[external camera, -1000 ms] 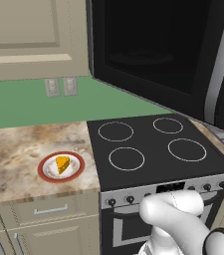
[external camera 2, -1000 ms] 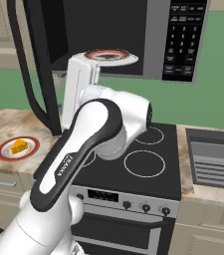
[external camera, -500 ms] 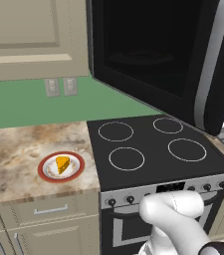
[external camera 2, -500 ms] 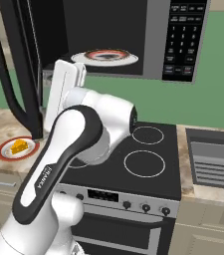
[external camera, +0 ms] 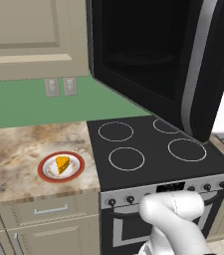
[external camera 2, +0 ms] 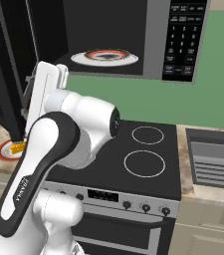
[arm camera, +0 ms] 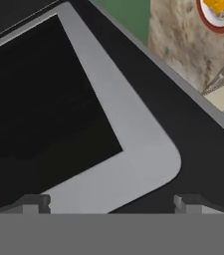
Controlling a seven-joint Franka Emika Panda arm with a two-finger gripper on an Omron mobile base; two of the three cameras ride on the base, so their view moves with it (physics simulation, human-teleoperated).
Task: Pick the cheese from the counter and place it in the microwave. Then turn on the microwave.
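Note:
The cheese (external camera: 62, 164) is a small orange wedge lying on a round white plate with a red rim (external camera: 48, 172) on the marbled counter (external camera: 14, 144), left of the stove. The microwave (external camera 2: 133, 35) hangs above the stove with its door (external camera: 183, 64) swung wide open. My gripper (arm camera: 111, 204) is open with nothing between its fingertips (arm camera: 36, 203). It is up close against the door's silver trim (arm camera: 133, 139). In the hand view the cheese (arm camera: 217, 5) sits far off at the top right corner. In the right base view the arm leaves most of the cheese (external camera 2: 18, 147) showing.
Inside the microwave rests a round plate (external camera 2: 105, 56), and the button panel (external camera 2: 184, 40) is to its right. A black stovetop (external camera: 153, 149) with ring marks lies below, with knobs along its front. A sink (external camera 2: 213, 159) lies right of the stove.
The arm has swung left, carrying the hand from in front of the microwave's opening toward the open door. The cheese and plate have stayed put.

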